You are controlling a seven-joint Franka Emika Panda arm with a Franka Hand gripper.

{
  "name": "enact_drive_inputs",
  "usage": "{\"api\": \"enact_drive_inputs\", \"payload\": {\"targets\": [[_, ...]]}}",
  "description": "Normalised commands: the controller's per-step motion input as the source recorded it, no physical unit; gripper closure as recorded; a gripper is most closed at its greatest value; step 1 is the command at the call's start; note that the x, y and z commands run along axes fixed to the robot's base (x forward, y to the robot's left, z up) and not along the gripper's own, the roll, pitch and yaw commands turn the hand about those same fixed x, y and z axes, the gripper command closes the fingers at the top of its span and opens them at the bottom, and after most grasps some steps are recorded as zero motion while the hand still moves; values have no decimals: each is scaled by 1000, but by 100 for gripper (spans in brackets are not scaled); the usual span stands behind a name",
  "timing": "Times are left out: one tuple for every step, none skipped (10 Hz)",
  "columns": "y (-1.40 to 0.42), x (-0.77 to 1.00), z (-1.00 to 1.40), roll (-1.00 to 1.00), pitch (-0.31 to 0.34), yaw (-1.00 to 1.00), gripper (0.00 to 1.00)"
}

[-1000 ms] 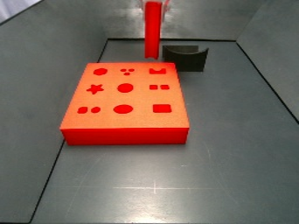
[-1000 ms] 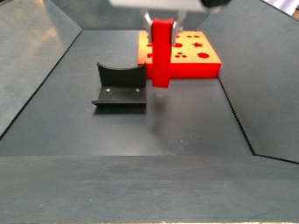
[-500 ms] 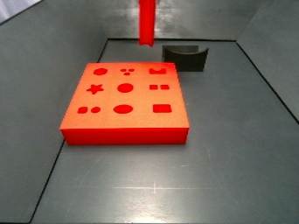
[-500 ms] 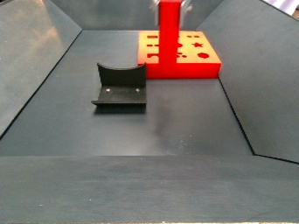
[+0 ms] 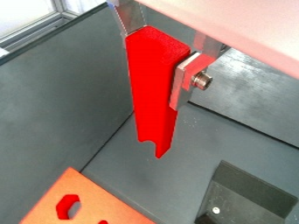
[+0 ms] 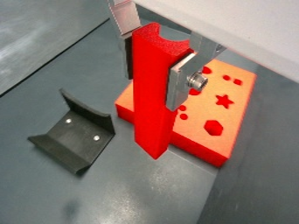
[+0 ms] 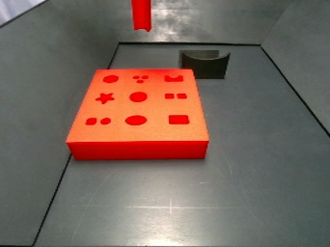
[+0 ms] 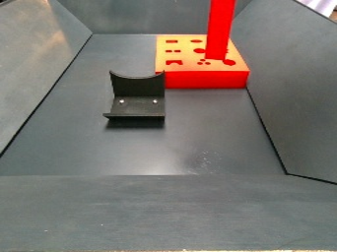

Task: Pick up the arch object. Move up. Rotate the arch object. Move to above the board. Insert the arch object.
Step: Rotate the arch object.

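Note:
The arch object (image 5: 152,87) is a tall bright-red bar that hangs upright, clamped near its upper end between the silver fingers (image 5: 187,79) of my gripper (image 5: 158,52). It also shows in a wrist view (image 6: 152,96), where the gripper (image 6: 156,57) is shut on it. In both side views only the bar's lower part (image 7: 139,13) (image 8: 220,25) shows; the gripper is out of frame above. The board (image 7: 154,108) is a thick orange-red slab with darker shape-holes, lying on the floor. It also shows in a side view (image 8: 231,69), with the bar high above it.
The fixture (image 7: 206,63), dark with a curved hollow, stands on the grey floor beside the board's far corner; it also shows in a side view (image 8: 136,98) and in a wrist view (image 6: 76,136). Sloping grey walls enclose the floor.
The gripper has carried the red bar higher and sideways, away from the fixture and towards the space above the board. The board and the fixture have not moved.

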Motion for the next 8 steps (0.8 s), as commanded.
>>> {"api": "enact_drive_inputs", "payload": {"targets": [[14, 158, -107, -28, -5, -1000, 100], [15, 153, -98, -29, -5, -1000, 100], [14, 106, -53, -31, -1, -1000, 100], [12, 57, -16, -32, -1, -1000, 100], [12, 35, -9, -34, 0, -1000, 100], [11, 29, -10, -39, 1, -1000, 100], [11, 29, -10, -45, 1, -1000, 100], [11, 28, -10, -57, 2, -1000, 100]]}}
